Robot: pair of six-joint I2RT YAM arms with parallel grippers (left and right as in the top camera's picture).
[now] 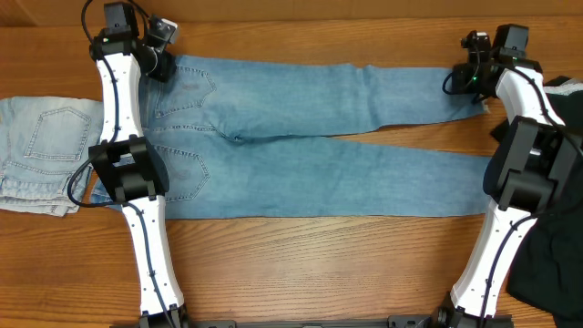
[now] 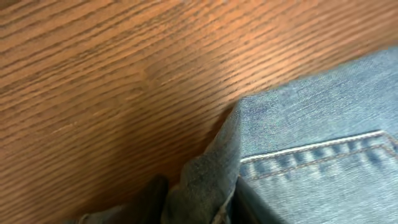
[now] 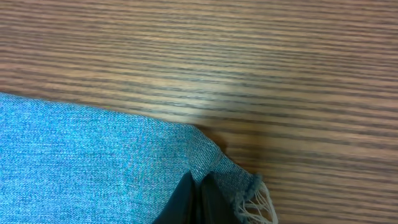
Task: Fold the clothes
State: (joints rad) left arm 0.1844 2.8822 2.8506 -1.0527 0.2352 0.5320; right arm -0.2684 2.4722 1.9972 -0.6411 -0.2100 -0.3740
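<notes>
Frayed hem of the jeans (image 3: 93, 155), at the far right end of the far leg, is pinched in my right claw (image 3: 196, 198), whose fingers are fully closed. My left claw (image 2: 202, 202) is clamped on a bunched fold of waistband at the far left corner. The jeans lie flat across the table (image 1: 301, 264), waist left and legs running right, between a paler folded pair (image 1: 41, 155) at left and a black garment (image 1: 551, 264) at right.
</notes>
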